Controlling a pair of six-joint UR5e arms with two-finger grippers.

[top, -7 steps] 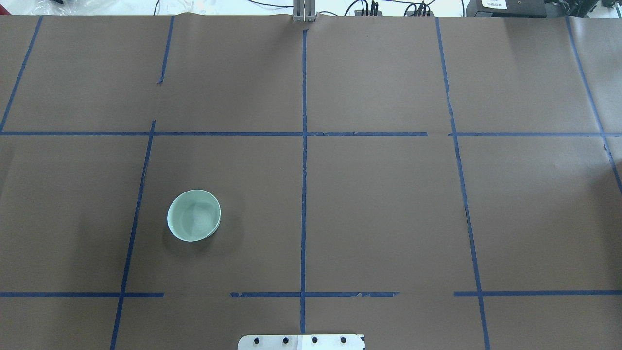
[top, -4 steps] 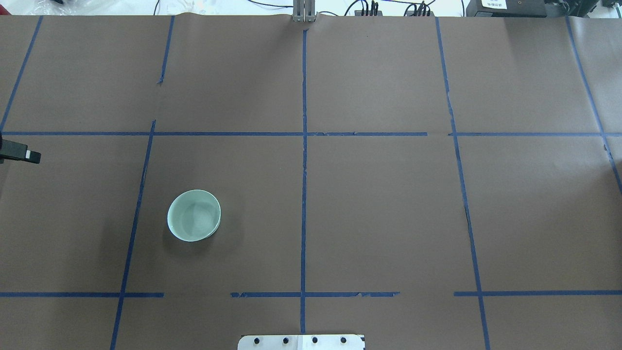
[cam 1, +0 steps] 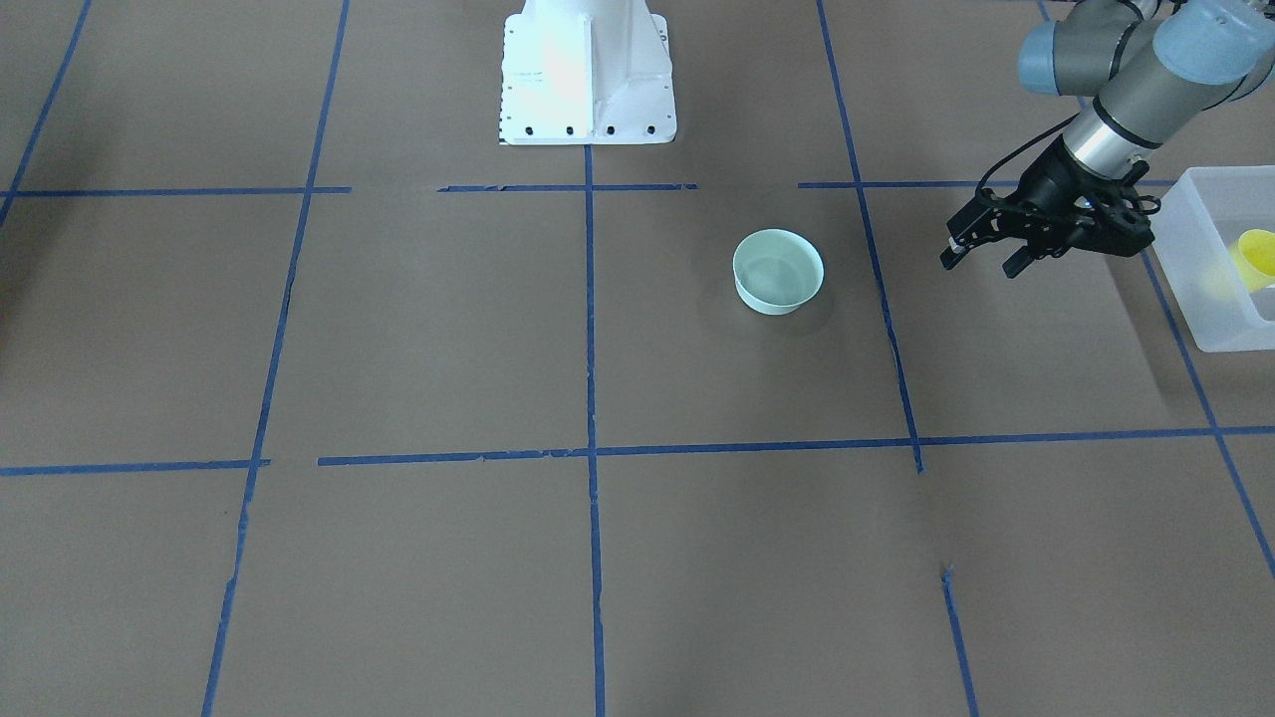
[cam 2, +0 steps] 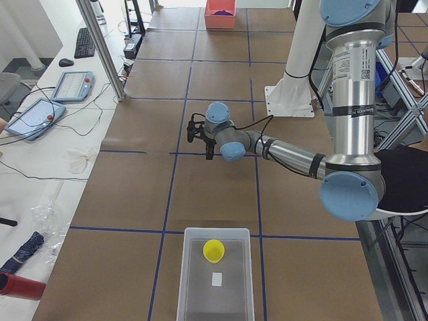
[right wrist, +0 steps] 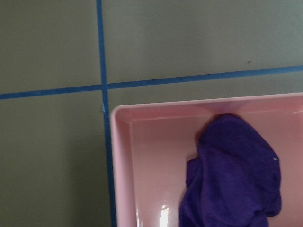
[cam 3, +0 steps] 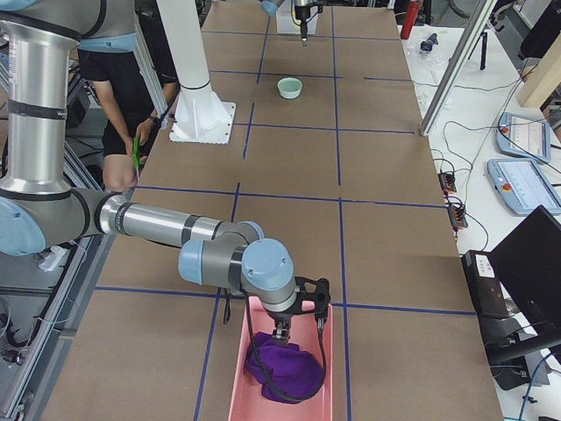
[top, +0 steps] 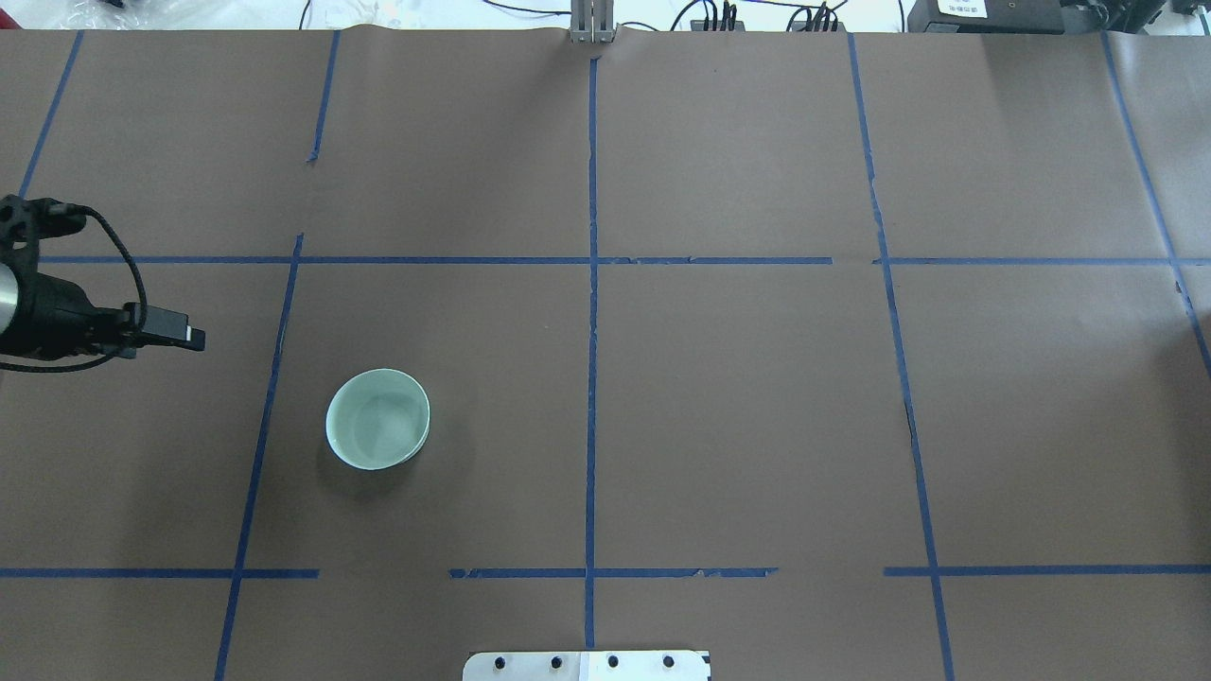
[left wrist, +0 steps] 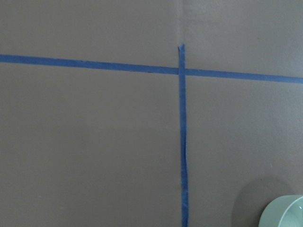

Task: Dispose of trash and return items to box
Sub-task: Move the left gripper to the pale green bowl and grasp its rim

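Box (cam 1: pixel 1217 317) and yellow cup (cam 1: pixel 1257 257) run off the front view's edge.

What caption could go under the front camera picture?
Left pincer, open, hangs between the green bowl and the box holding the yellow cup.

There is one bowl (cam 1: pixel 778 271), one cup (cam 1: pixel 1257 257), one box (cam 1: pixel 1210 299), one pink tray (right wrist: pixel 124 165) and one purple cloth (right wrist: pixel 234 175). Two arms show, the left arm (cam 1: pixel 1126 80) and the right arm (cam 3: pixel 158 224), each with one gripper: the left gripper (cam 1: pixel 981 264) and the right gripper (cam 3: pixel 282 333). There is one white base (cam 1: pixel 588 70). Beside the table lie two tablets, a far tablet (cam 2: pixel 72 85) and a near tablet (cam 2: pixel 30 115), one keyboard (cam 2: pixel 84 42) and one mouse (cam 2: pixel 65 62). One person (cam 3: pixel 123 96) shows.
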